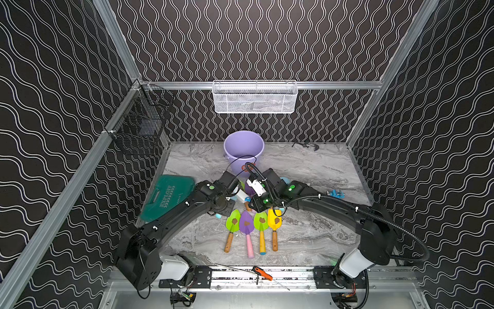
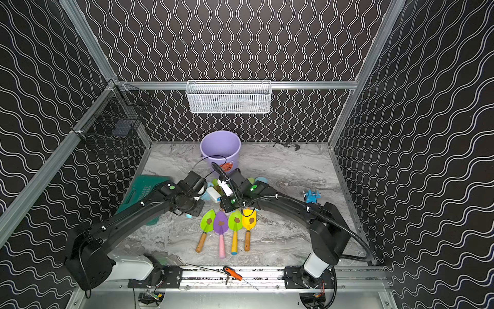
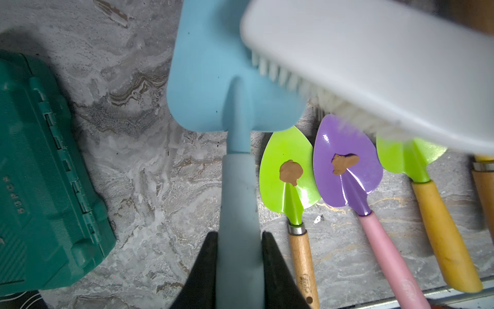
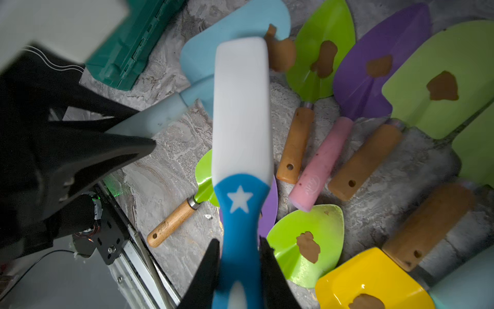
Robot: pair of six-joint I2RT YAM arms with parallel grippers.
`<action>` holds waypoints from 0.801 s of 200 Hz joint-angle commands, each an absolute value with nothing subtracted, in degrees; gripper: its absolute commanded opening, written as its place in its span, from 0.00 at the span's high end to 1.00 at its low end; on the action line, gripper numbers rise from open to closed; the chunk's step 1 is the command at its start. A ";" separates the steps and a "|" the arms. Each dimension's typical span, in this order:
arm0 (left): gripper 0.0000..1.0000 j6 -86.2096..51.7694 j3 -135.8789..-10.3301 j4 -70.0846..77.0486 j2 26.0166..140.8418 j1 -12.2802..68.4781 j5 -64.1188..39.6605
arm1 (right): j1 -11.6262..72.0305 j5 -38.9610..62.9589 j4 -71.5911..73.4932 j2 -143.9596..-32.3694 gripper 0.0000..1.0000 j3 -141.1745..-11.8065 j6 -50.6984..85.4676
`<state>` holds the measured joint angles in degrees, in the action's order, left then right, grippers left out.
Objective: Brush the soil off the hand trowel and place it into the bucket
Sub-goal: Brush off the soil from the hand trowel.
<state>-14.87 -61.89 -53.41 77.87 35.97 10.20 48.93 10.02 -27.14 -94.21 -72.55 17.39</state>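
Green case [image 1: 167,196], lid: "EXPLOIT" in white, chevron row beneath. Same case, side wall, left wrist view: embossed characters ending "PCS". Brush handle [image 4: 240,214], blue part: white star. Bucket [image 2: 209,160], orange sticker [image 2: 227,166]: print unreadable. Pink trowel handle [image 4: 320,163]: embossed logo, illegible.

Even bright light, soft shadows, wrist-view blur

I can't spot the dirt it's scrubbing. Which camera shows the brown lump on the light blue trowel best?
The right wrist view: the brown lump sits in plain sight on the light blue trowel beside the brush. The left wrist view shows only a bare face of the blade; in both top views the arms hide it.
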 commanded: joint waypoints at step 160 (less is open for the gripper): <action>1.00 -74.07 -40.66 30.93 78.24 4.13 -69.87 | 38.76 20.10 1.14 -69.17 1.00 -50.00 38.77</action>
